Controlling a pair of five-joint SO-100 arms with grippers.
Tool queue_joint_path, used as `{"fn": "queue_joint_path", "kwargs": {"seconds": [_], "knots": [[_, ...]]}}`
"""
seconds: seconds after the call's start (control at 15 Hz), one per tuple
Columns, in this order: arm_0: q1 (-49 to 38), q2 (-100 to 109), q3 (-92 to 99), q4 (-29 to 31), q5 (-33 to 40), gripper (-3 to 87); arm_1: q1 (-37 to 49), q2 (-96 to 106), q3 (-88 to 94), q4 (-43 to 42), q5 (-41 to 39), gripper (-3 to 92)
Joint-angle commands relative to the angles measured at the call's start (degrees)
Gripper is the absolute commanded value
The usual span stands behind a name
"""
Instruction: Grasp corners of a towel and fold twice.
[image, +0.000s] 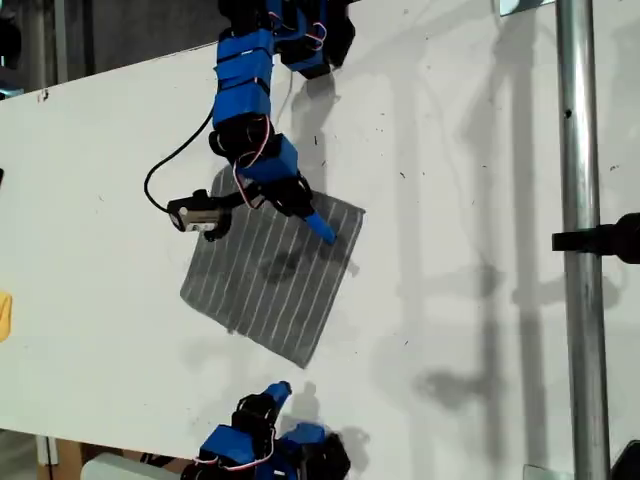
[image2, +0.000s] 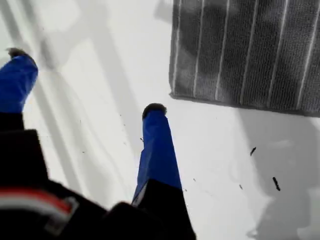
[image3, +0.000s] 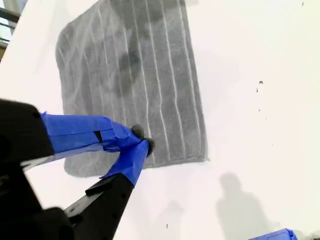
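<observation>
The towel (image: 270, 290) is a dark grey cloth with thin pale stripes, lying flat and spread out on the white table (image: 100, 200). My second gripper (image: 322, 230) reaches down from the far arm over the towel's corner toward the exterior view's right. In the second wrist view its blue taped tips (image3: 142, 141) meet, shut, right at the towel (image3: 130, 75) near one edge; no fabric looks lifted. My first gripper (image: 274, 392) stays at the near table edge. It is open (image2: 86, 81), with bare table between its fingers and the towel's edge (image2: 250, 55) a short way beyond them.
A small yellow thing (image: 4, 315) lies at the exterior view's left edge. A metal pole (image: 580, 200) with a black clamp (image: 610, 238) stands at the exterior view's right. A black cable (image: 160, 180) loops in the air beside the far arm.
</observation>
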Motion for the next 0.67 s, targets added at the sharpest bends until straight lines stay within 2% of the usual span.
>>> {"fn": "queue_joint_path", "kwargs": {"seconds": [0.0, 0.2, 0.4, 0.6], "knots": [[-0.7, 0.3, -0.4, 0.1, -0.4, -2.8, 1.5, 1.1, -3.3, 1.1, -2.1, 43.8], [-1.1, 0.3, 0.1, 0.1, -0.7, -2.8, 1.4, -3.2, 3.9, -1.8, -2.4, 42.4], [-1.2, 0.3, 1.0, 0.1, -1.2, -2.8, 0.4, -15.7, 3.8, -3.9, -1.6, 40.7], [-1.2, 0.7, 1.8, 0.2, -1.2, -2.8, 0.6, -20.0, 4.0, -4.9, -0.5, 38.7]]}}
